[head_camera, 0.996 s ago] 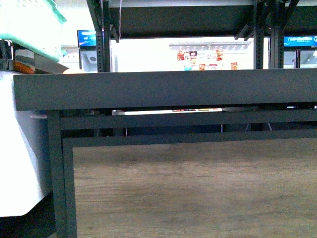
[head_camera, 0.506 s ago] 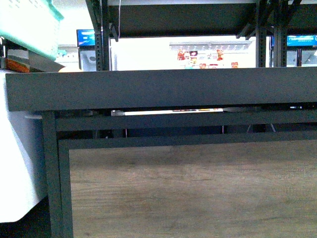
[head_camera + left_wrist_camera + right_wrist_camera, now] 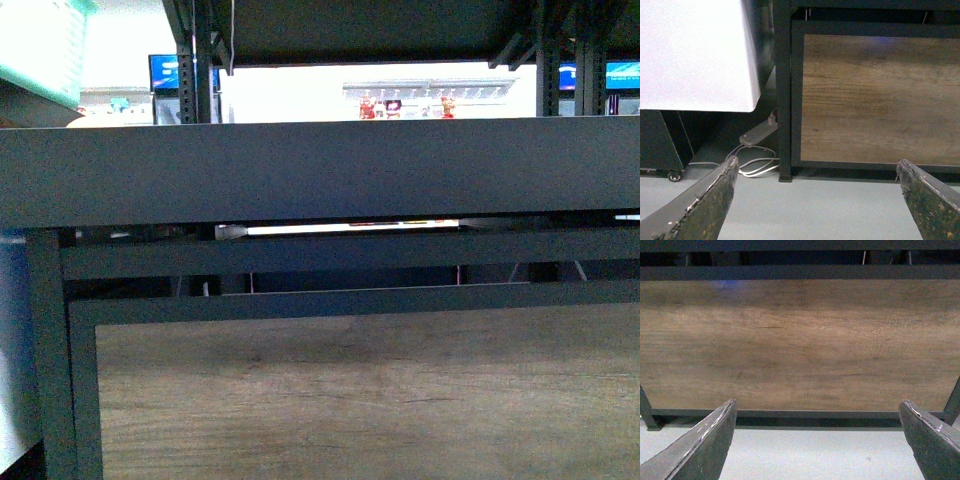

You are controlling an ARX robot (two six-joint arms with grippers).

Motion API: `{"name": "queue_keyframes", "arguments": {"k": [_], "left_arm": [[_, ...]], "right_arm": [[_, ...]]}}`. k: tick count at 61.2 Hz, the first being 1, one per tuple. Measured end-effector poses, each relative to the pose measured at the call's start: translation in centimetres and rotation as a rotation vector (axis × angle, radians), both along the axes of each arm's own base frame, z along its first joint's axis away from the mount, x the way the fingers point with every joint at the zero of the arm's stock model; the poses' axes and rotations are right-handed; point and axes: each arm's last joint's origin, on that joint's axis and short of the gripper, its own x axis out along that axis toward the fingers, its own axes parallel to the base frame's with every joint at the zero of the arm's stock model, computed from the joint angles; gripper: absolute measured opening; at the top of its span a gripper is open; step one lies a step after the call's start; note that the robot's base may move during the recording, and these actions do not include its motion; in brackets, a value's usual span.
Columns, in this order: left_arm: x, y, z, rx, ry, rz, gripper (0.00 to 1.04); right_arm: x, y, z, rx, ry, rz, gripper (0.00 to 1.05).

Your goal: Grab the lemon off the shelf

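No lemon shows in any view. The shelf, a black metal rack, fills the front view: its wide front lip [image 3: 320, 170] runs across the picture, with a wood panel [image 3: 360, 400] framed below it. Neither arm appears in the front view. My left gripper [image 3: 816, 164] is open and empty, low over the grey floor, facing the rack's corner post [image 3: 782, 100]. My right gripper [image 3: 817, 404] is also open and empty, facing the wood panel [image 3: 800, 340] at floor level.
A white cabinet [image 3: 695, 50] stands beside the rack's post, with a power strip and white cables [image 3: 757, 137] on the floor between them. A teal basket [image 3: 35, 50] sits high at the left. Bright store shelves show behind the rack.
The rack looks larger and has slid left in the front view; its lip now reaches the left edge. The white cabinet and teal basket have nearly left the picture.
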Motion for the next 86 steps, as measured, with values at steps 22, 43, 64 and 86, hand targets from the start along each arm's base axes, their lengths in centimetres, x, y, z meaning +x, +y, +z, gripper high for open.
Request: {"name": "queue_keyframes", "arguments": {"k": [22, 43, 64, 86], "left_arm": [[0.00, 0.00, 0.00, 0.000, 0.000, 0.000, 0.97], [0.00, 0.00, 0.00, 0.000, 0.000, -0.001, 0.97], [0.01, 0.00, -0.01, 0.000, 0.001, 0.000, 0.97], [0.00, 0.00, -0.01, 0.000, 0.001, 0.000, 0.97]], "right_arm": [[0.00, 0.01, 0.00, 0.000, 0.000, 0.001, 0.97], [0.00, 0.00, 0.00, 0.000, 0.000, 0.001, 0.97], [0.00, -0.01, 0.00, 0.000, 0.000, -0.002, 0.97], [0.00, 0.00, 0.00, 0.000, 0.000, 0.000, 0.97]]}}
